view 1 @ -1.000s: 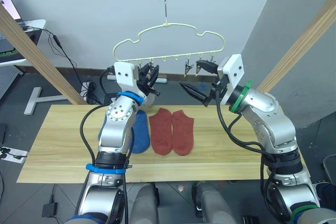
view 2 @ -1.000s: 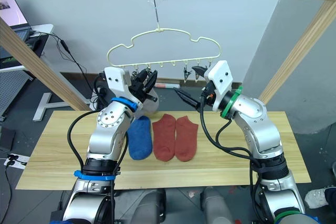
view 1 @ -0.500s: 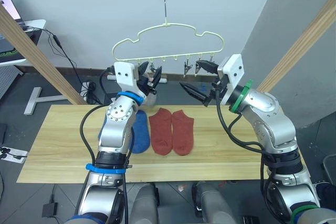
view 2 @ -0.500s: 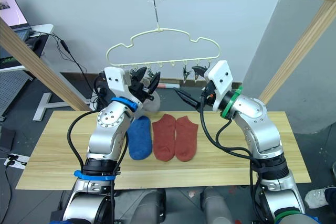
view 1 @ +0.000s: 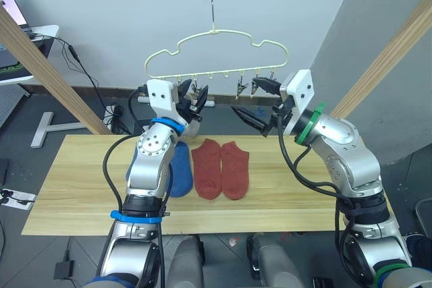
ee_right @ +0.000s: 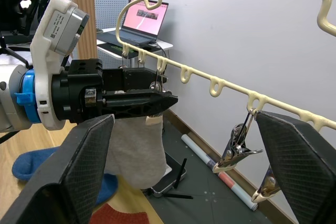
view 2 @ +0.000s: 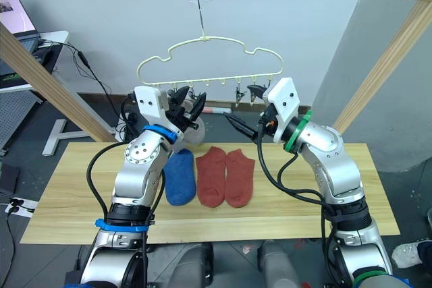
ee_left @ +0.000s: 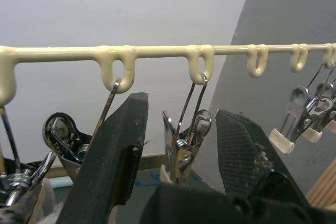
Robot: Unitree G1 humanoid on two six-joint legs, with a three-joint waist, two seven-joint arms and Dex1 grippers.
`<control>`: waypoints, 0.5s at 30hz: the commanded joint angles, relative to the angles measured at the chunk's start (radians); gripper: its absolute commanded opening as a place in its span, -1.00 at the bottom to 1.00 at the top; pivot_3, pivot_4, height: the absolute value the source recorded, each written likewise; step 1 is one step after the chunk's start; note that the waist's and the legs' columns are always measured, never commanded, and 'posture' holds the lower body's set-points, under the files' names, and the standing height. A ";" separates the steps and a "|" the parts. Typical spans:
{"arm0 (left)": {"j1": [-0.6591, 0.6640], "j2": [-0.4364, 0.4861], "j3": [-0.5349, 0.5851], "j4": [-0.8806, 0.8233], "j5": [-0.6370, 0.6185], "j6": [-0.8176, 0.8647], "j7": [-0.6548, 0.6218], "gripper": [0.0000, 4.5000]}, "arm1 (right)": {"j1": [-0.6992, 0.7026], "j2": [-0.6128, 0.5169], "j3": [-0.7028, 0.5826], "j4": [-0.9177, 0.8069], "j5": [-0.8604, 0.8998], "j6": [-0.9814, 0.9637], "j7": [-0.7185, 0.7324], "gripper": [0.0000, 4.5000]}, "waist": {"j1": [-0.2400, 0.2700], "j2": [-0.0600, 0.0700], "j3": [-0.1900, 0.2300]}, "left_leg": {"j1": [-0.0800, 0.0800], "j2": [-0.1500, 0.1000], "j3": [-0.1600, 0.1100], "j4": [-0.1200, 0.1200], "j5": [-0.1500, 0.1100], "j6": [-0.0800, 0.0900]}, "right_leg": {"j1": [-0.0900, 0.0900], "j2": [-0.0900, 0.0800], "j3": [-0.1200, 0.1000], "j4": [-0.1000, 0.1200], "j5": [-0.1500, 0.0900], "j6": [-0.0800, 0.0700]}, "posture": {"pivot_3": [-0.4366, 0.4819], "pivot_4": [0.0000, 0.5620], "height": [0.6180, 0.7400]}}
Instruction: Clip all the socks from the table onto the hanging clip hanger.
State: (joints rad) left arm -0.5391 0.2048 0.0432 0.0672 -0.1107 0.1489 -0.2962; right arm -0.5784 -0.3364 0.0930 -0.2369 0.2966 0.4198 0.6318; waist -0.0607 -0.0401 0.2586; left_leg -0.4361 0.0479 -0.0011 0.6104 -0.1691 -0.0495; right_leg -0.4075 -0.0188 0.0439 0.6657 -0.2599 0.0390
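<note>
Left eye view, grey sock (view 1: 191,128) on clip hanger (view 1: 217,54)

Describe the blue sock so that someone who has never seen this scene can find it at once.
Look at the long wooden table below the yellow hanger. Four socks lie flat side by side near its middle. The blue sock is at the robot's left end of that row, and it is one of the two blue ones there, next to the two red socks.
</note>
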 commanded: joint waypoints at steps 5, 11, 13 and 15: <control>0.001 -0.012 -0.010 -0.043 -0.002 0.002 0.006 0.06 | -0.013 -0.005 -0.020 -0.025 0.007 -0.028 0.000 1.00 | 0.000 0.000 0.000 | 0.000 0.000 0.000 0.000 0.000 0.000 | 0.000 0.000 0.000 0.000 0.000 0.000 | -0.33 -0.14 1.00; 0.009 -0.020 -0.020 -0.056 -0.007 0.006 -0.002 0.06 | -0.015 -0.004 -0.020 -0.021 0.006 -0.030 0.001 1.00 | 0.000 0.000 0.000 | 0.000 0.000 0.000 0.000 0.000 0.000 | 0.000 0.000 0.000 0.000 0.000 0.000 | -0.33 -0.16 1.00; 0.007 -0.020 -0.022 -0.056 -0.007 0.005 -0.004 0.06 | -0.015 -0.005 -0.019 -0.021 0.006 -0.030 0.002 1.00 | 0.000 0.000 0.000 | 0.000 0.000 0.000 0.000 0.000 0.000 | 0.000 0.000 0.000 0.000 0.000 0.000 | -0.33 -0.16 1.00; 0.004 -0.019 -0.023 -0.053 -0.007 0.002 -0.005 0.06 | -0.015 -0.005 -0.020 -0.021 0.007 -0.031 0.002 1.00 | 0.000 0.000 0.000 | 0.000 0.000 0.000 0.000 0.000 0.000 | 0.000 0.000 0.000 0.000 0.000 0.000 | -0.33 -0.16 1.00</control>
State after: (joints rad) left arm -0.5283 0.1901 0.0265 0.0626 -0.1117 0.1667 -0.2973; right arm -0.5784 -0.3364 0.0930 -0.2368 0.2965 0.4192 0.6319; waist -0.0607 -0.0402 0.2586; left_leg -0.4361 0.0478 -0.0010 0.6104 -0.1691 -0.0496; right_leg -0.4075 -0.0187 0.0440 0.6656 -0.2599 0.0391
